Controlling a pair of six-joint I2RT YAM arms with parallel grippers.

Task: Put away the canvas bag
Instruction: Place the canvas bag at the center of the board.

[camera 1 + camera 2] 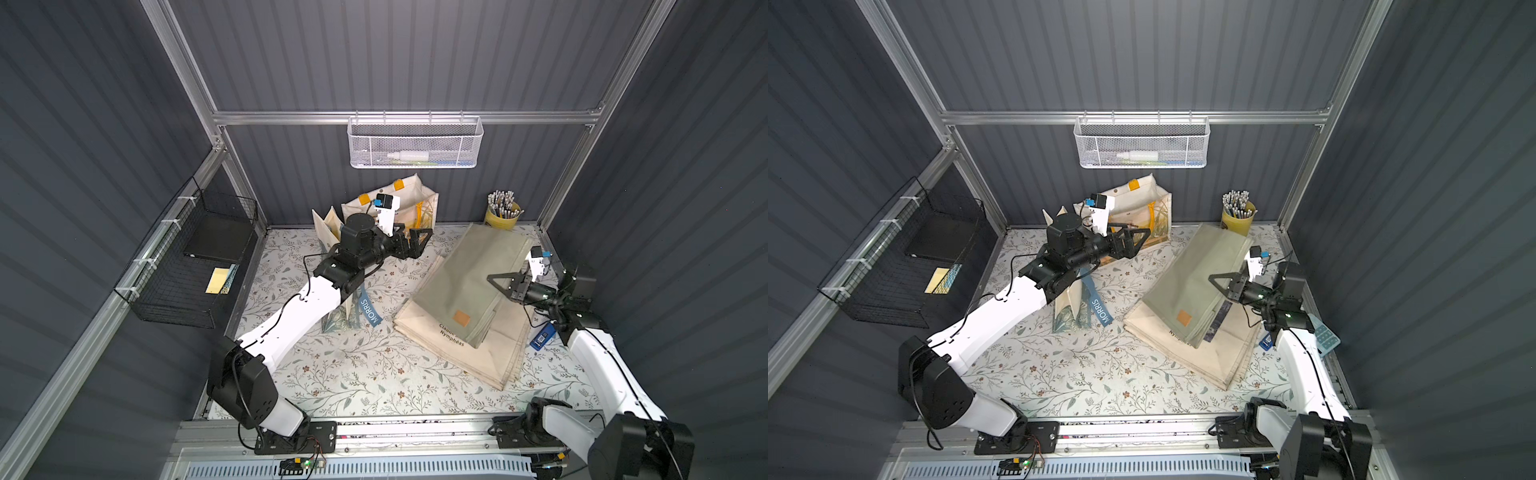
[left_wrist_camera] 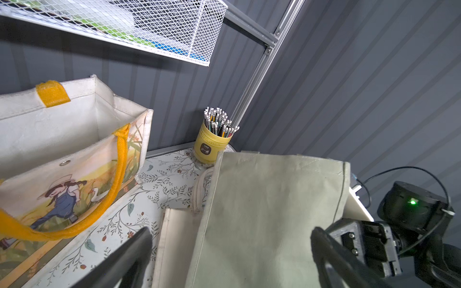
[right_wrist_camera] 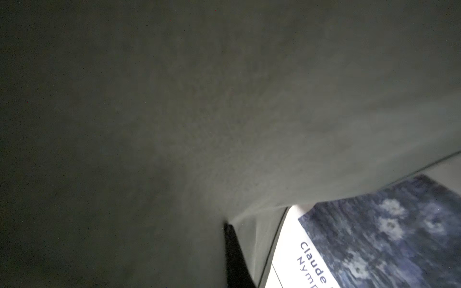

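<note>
The canvas bag (image 1: 461, 270) (image 1: 1183, 282) is grey-green with a tan patch. It hangs folded above a cream printed bag (image 1: 469, 357) (image 1: 1208, 357) at the table's right. My right gripper (image 1: 491, 277) (image 1: 1212, 277) is shut on the green cloth near its right side, and the fabric (image 3: 174, 124) bunches at the dark fingertip (image 3: 228, 230) and fills the right wrist view. My left gripper (image 1: 422, 241) (image 1: 1142, 239) (image 2: 230, 233) hangs open in the air between the standing tote and the green bag (image 2: 269, 212), touching nothing.
A cream tote with yellow handles (image 1: 411, 203) (image 2: 62, 149) stands open at the back. A yellow pencil cup (image 1: 502, 216) (image 2: 212, 147) is in the back right corner. A white mesh basket (image 1: 415, 141) hangs on the back wall and a black wire basket (image 1: 187, 266) on the left wall. A floral "MORRIS" bag (image 1: 361, 311) lies under the left arm.
</note>
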